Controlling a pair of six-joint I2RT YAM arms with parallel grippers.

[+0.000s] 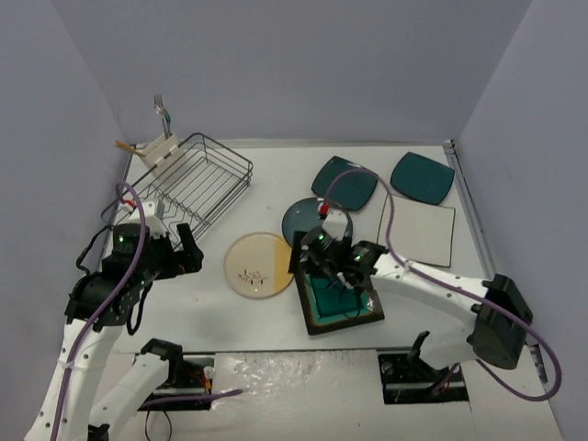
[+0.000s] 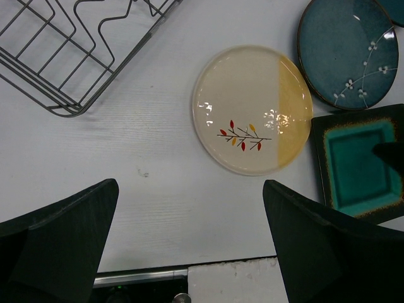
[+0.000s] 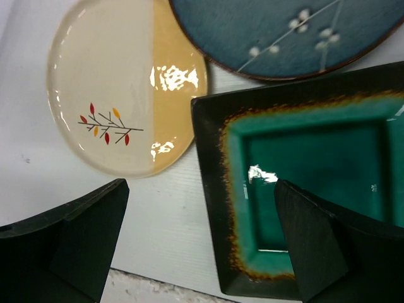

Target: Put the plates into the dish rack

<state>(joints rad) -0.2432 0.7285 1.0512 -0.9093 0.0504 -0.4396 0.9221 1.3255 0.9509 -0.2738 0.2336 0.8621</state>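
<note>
Brown-rimmed teal square plate (image 3: 303,189) lies flat on the table (image 1: 276,165), front centre. The cream twig plate (image 1: 259,265) is just beside its left edge and the grey-blue round plate (image 1: 308,220) is close behind. White square plate (image 1: 418,231) and two dark teal plates (image 1: 343,182) (image 1: 422,176) sit further back right. All six are on the table, none in the dish rack (image 1: 193,184) at back left.

Right hand (image 3: 201,208) is spread and grasping nothing. It straddles the square plate's left rim, one finger over the well and one over bare table. Left hand (image 2: 189,189) is also spread and idle, near the rack's front corner.

Risks:
- The glazed rim is low and the plate lies flat, so the fingers may slip off on closing.
- A shove could slide it into the cream plate or the round plate.
- A grip on one edge only may let it tilt and drop.

Hard to tell:
- Whether the fingers touch the plate.
- The right arm hides part of the square and grey-blue plates from above.
- The left wrist view cuts the rack off.
- The caddy (image 1: 158,149) and fork (image 1: 162,110) are small.
</note>
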